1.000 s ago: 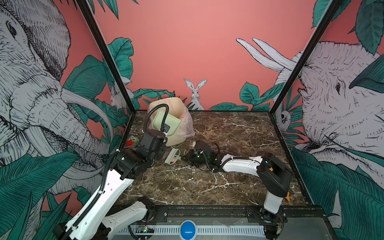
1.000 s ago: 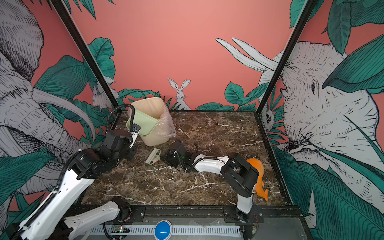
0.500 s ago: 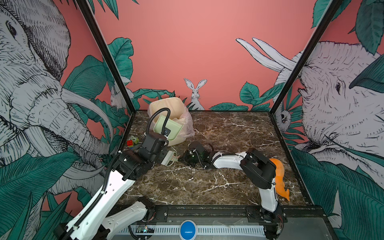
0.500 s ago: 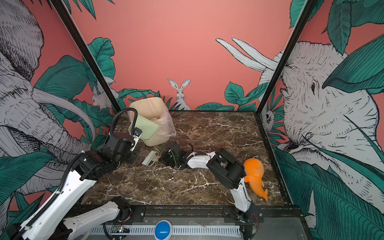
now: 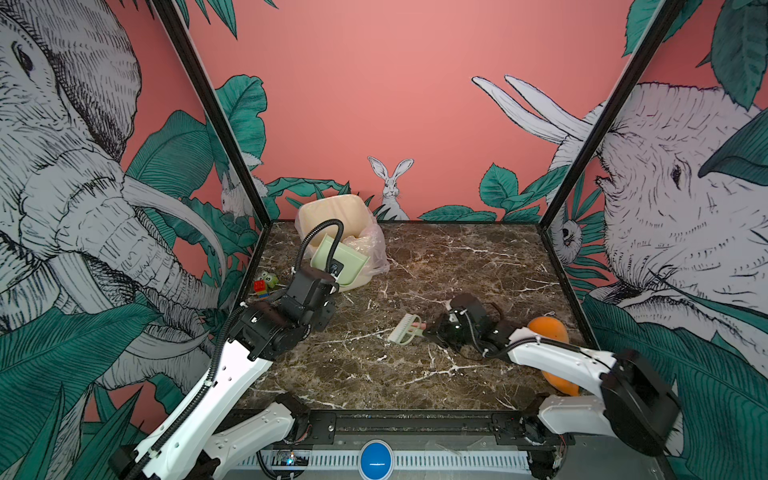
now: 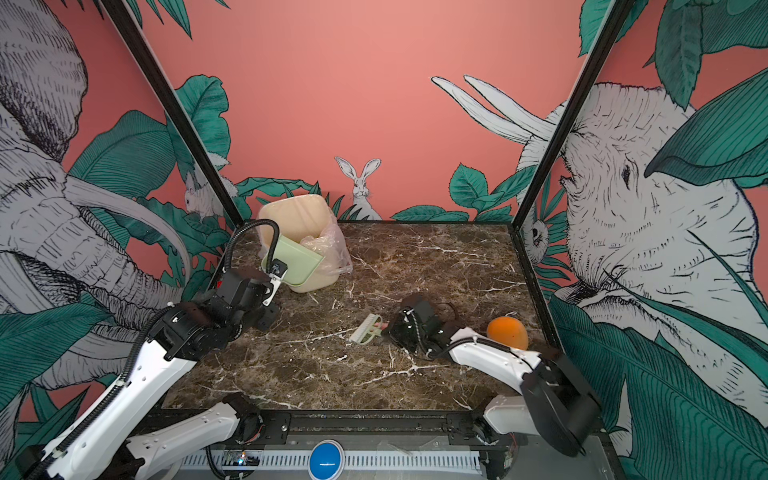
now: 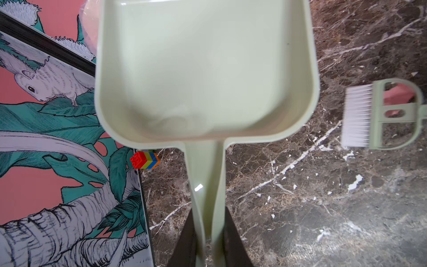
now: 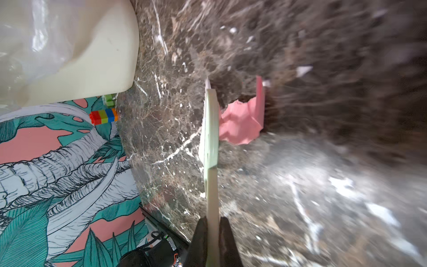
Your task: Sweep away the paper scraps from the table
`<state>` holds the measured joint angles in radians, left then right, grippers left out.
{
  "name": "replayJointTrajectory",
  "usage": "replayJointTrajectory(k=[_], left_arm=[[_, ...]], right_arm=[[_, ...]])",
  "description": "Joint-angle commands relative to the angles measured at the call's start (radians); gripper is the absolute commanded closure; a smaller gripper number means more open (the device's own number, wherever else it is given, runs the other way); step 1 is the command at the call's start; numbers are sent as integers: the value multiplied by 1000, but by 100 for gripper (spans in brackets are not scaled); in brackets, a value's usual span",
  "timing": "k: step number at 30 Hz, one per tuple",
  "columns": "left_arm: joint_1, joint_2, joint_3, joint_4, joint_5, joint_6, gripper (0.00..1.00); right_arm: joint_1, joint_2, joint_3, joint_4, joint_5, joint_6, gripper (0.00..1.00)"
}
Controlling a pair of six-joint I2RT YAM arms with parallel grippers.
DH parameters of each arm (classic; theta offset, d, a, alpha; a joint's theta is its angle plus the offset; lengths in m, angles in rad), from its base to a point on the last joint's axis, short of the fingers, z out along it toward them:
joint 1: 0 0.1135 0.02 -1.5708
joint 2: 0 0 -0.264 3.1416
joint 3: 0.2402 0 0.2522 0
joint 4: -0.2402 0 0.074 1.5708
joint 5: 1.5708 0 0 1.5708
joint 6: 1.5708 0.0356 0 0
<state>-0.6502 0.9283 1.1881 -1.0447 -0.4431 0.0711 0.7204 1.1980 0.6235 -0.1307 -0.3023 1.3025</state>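
My left gripper (image 5: 328, 282) (image 7: 209, 222) is shut on the handle of a pale green dustpan (image 5: 338, 266) (image 7: 203, 69). The pan is raised against the cream bin (image 5: 328, 212), and no scraps show in it. My right gripper (image 5: 432, 330) (image 8: 213, 226) is shut on a small green brush (image 5: 405, 330) (image 8: 211, 129) with white bristles, low over the middle of the table (image 5: 457, 270). One pink paper scrap (image 8: 240, 124) (image 7: 397, 94) lies right beside the brush head. No other paper scraps are clearly visible.
The bin (image 6: 291, 212), lined with a clear plastic bag, stands at the back left corner. Coloured toy blocks (image 5: 260, 286) and a green frog toy (image 5: 268, 277) sit at the left edge. An orange fish toy (image 5: 548, 328) lies near the right edge, behind my right arm.
My right arm has swung back to the right, carrying the brush from beside the dustpan to the middle of the table. The dustpan has stayed at the bin.
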Motion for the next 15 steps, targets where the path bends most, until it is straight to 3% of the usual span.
replayJointTrajectory(k=[1,6,11,15], left_arm=[[-5,-6,-25,12,39,-18,87],[-13,1,-50,18,96,-26,87],[-45,9,-95,16,151,-45,86],[-139,28,-136,22,163,-80,86]], right_arm=[[-39,-123,30,-276,64,-62,100],[-84,-150,181,-469,65,-219,100],[-146,-94,393,-710,106,-496,100],[-185,-15,557,-867,132,-699,100]])
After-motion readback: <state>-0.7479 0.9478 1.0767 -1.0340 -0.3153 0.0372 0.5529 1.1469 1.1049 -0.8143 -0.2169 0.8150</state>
